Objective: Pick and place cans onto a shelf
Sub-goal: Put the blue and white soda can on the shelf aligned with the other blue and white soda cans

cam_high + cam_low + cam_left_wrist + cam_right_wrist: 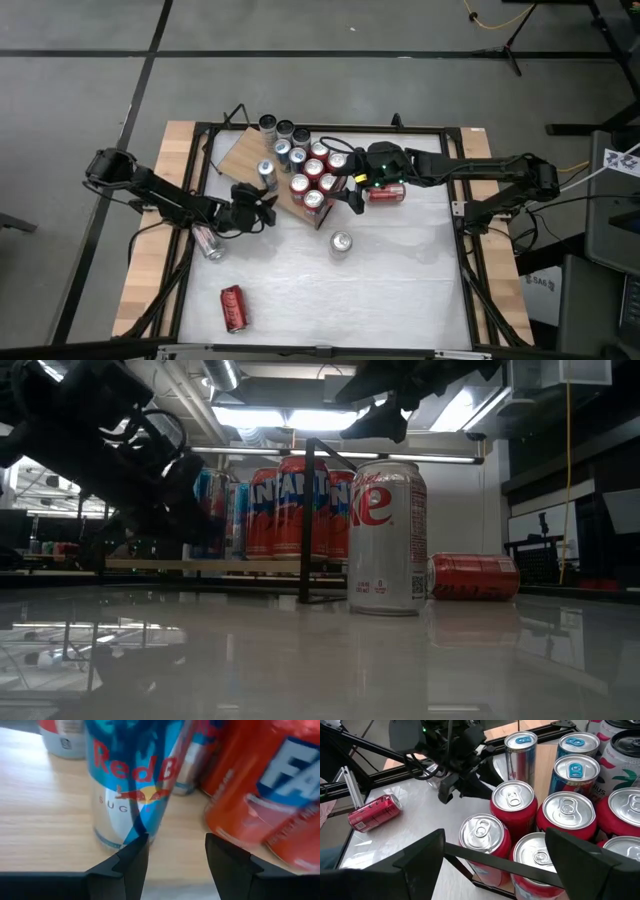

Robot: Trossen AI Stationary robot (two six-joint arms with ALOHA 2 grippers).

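Note:
The shelf (245,155) is a light wooden board at the table's far middle, and several cans stand upright on it, mostly red (313,180). A slim blue-and-silver can (132,780) stands on the board's near left part (267,172). My left gripper (175,842) is open just short of that can, at the shelf's near edge (268,203), with nothing between its fingers. My right gripper (494,840) hangs open and empty above the red cans at the shelf's near right corner (350,195).
A silver can (341,243) stands on the white table in front of the shelf. Lying on their sides are a red can (385,192) by my right gripper, a silver-and-red can (208,242) at the left, and a red can (232,307) near the front edge.

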